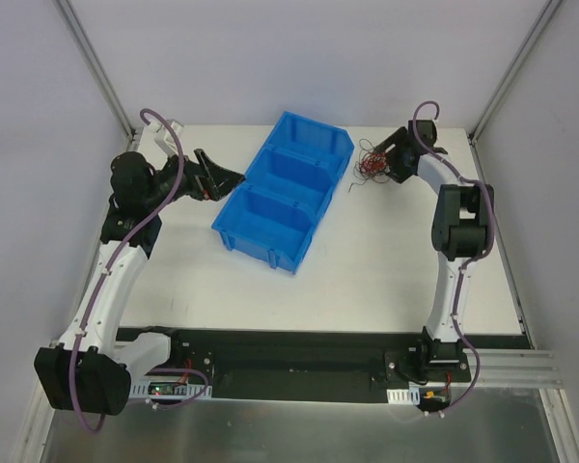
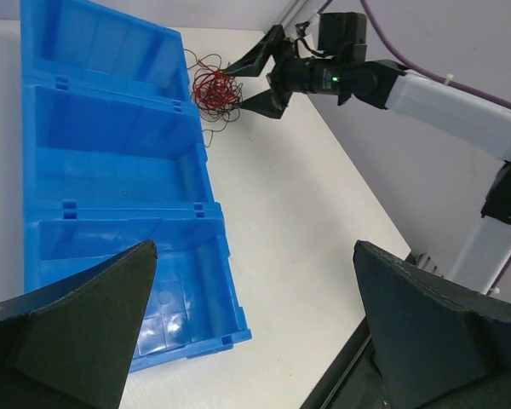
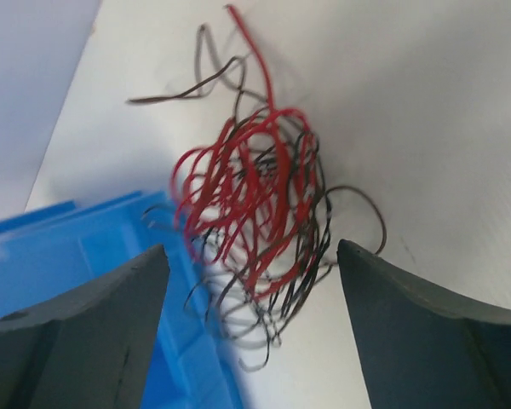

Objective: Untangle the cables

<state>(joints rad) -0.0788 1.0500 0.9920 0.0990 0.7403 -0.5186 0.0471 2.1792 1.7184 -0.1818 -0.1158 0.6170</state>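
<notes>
We've got the right gripper (image 3: 249, 254) spread wide, jaws either side of the cables (image 3: 247, 187) with no squeeze on them that we can see (one red-and-black knot). That tangle lies at the table's (image 1: 367, 270) 1 o'clock, just beside the blue bin's (image 1: 256, 245) far corner. Over at the bin's 9 o'clock, the left gripper (image 2: 254, 247) gapes fully, holding nothing.

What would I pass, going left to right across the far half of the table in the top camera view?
left gripper → blue bin → tangle of red and black cables → right gripper, its jaws open at the tangle
</notes>
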